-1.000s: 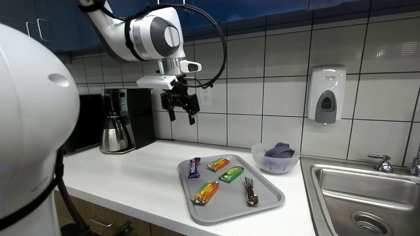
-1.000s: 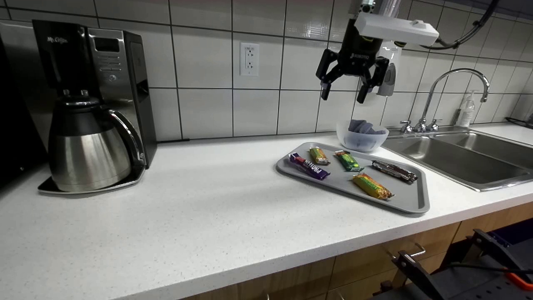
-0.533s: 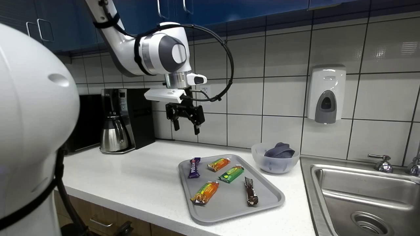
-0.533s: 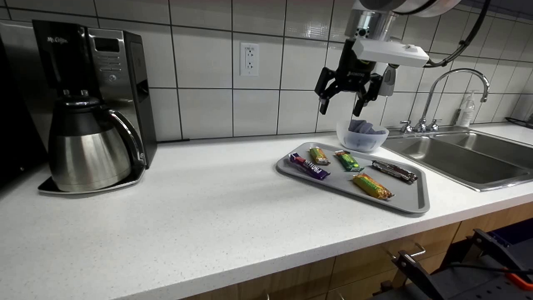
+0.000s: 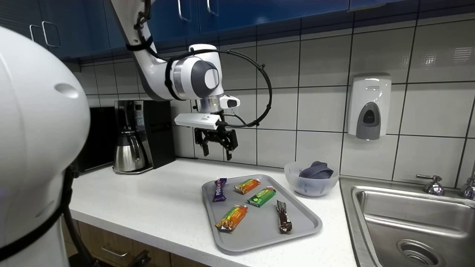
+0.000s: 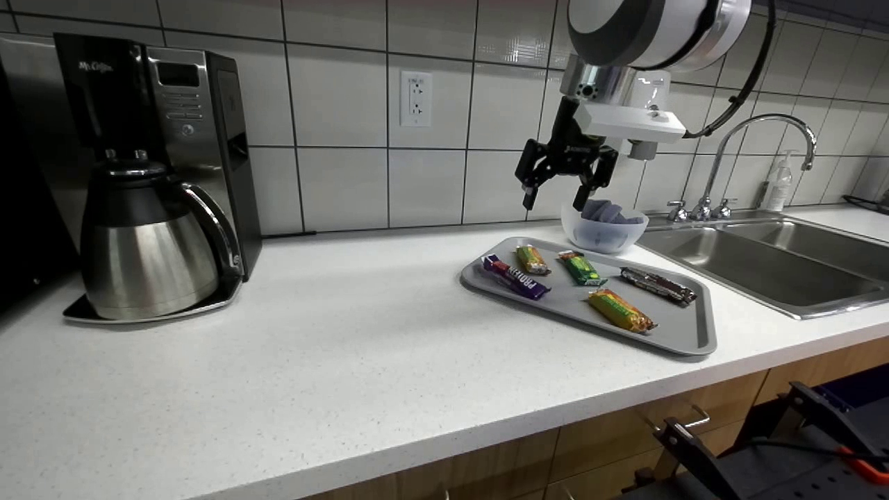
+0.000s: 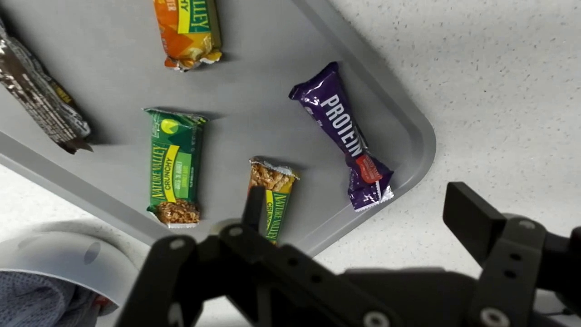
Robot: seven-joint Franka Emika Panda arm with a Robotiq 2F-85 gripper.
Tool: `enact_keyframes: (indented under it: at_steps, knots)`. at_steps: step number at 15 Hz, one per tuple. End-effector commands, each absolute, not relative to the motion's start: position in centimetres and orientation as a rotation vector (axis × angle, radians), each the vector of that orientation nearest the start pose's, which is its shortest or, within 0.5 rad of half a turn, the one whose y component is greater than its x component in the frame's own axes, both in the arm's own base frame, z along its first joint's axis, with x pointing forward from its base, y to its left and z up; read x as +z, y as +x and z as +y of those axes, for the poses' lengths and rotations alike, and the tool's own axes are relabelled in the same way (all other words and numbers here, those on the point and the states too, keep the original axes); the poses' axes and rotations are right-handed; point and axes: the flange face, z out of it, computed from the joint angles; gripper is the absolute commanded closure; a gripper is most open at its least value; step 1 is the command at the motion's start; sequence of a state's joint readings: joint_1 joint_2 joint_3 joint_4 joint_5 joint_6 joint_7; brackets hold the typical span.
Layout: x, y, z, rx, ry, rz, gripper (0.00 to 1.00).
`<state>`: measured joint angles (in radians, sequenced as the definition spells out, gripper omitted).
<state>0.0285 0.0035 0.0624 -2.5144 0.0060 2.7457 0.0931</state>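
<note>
My gripper (image 5: 217, 154) hangs open above the back of a grey tray (image 5: 256, 231), nothing between its fingers. In the wrist view the purple protein bar (image 7: 340, 122) lies by the tray corner, just ahead of the gap between the jaws. One finger (image 7: 254, 206) partly covers an orange-and-yellow granola bar (image 7: 278, 204). A green granola bar (image 7: 174, 159) and a larger-looking orange bar (image 7: 193, 34) lie farther off. The dark brown bar (image 6: 658, 285) is on the tray's sink side. All these bars rest flat on the tray, apart from the gripper.
Beside the tray a translucent bowl (image 5: 310, 185) holds a blue-grey cloth (image 5: 316, 170). A steel sink (image 5: 419, 226) is set into the counter past it. The coffee maker (image 6: 160, 173) with its steel carafe stands at the far end. Tiled wall (image 6: 347, 187) runs behind.
The arm has come down steadily, lowering the open gripper toward the tray. It has shifted rightward in one exterior picture and slightly leftward in another. The bars, tray and bowl have not moved.
</note>
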Motion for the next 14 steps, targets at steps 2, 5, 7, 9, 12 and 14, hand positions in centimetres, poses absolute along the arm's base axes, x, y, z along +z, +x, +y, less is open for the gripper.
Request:
enact_keyframes:
  at_steps: [2, 5, 7, 9, 12, 14]
  knots:
    - [28.7, 50.8, 4.6, -0.364, -3.092, -0.074, 0.0]
    - [27.7, 51.6, 4.8, -0.352, -3.09, -0.116, 0.0]
    - [27.2, 52.1, 5.1, -0.347, -3.087, -0.146, 0.0]
    - [26.7, 52.5, 5.5, -0.342, -3.083, -0.184, 0.0]
    - [26.1, 52.8, 5.9, -0.332, -3.082, -0.232, 0.0]
    - [25.6, 53.0, 6.0, -0.318, -3.084, -0.256, 0.0]
